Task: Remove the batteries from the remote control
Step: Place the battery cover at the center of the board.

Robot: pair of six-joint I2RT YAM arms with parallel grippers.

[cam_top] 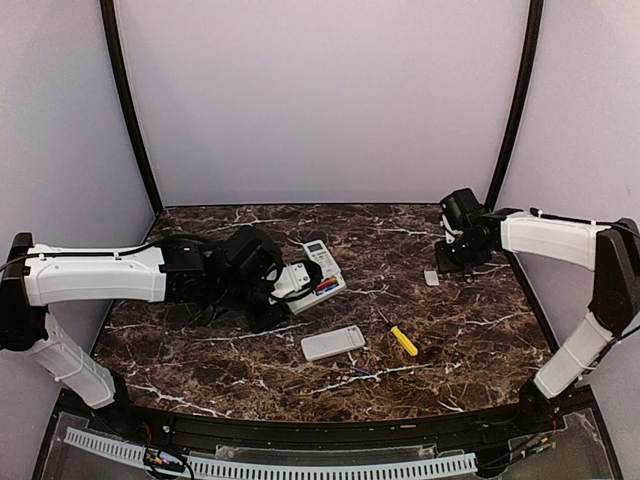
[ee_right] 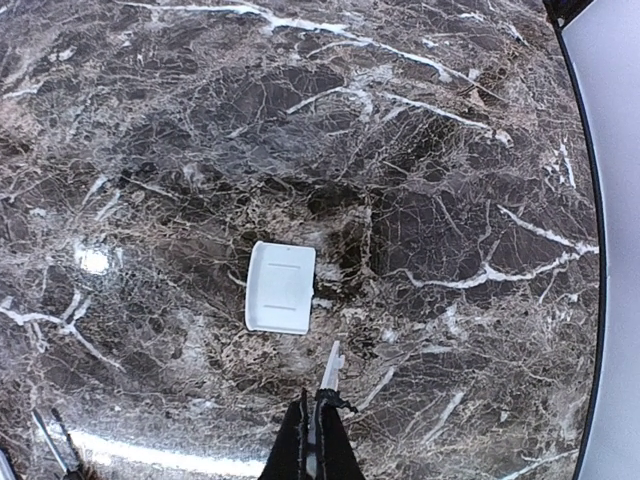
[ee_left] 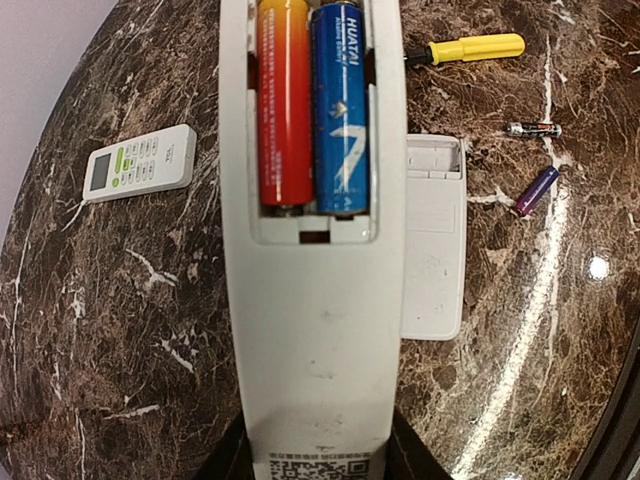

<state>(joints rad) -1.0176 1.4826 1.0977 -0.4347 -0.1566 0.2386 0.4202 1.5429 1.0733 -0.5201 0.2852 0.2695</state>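
Dark veined marble forms the table (cam_top: 200, 360), enclosed by pale lilac walls. The left hand (ee_left: 318, 455) is clamped on the lower end of a white remote control (ee_left: 320, 330), which is turned back-side up with its cover off. A red-orange battery (ee_left: 285, 110) and a blue battery (ee_left: 340, 110) are seated side by side in the open bay. Setting the removed cover aside is judged to be the step in hand, while the remote is steadied; extraction comes next. The left arm is stretched low toward the table's centre. Two loose batteries (ee_left: 537, 190) lie farther out, near a yellow-handled screwdriver (ee_left: 470, 48). At the far right, the right hand (ee_right: 315, 440), fingers together on the removed cover, is poised near a small white cover (ee_right: 281, 287), its forearm reaching inward from a raised elbow.
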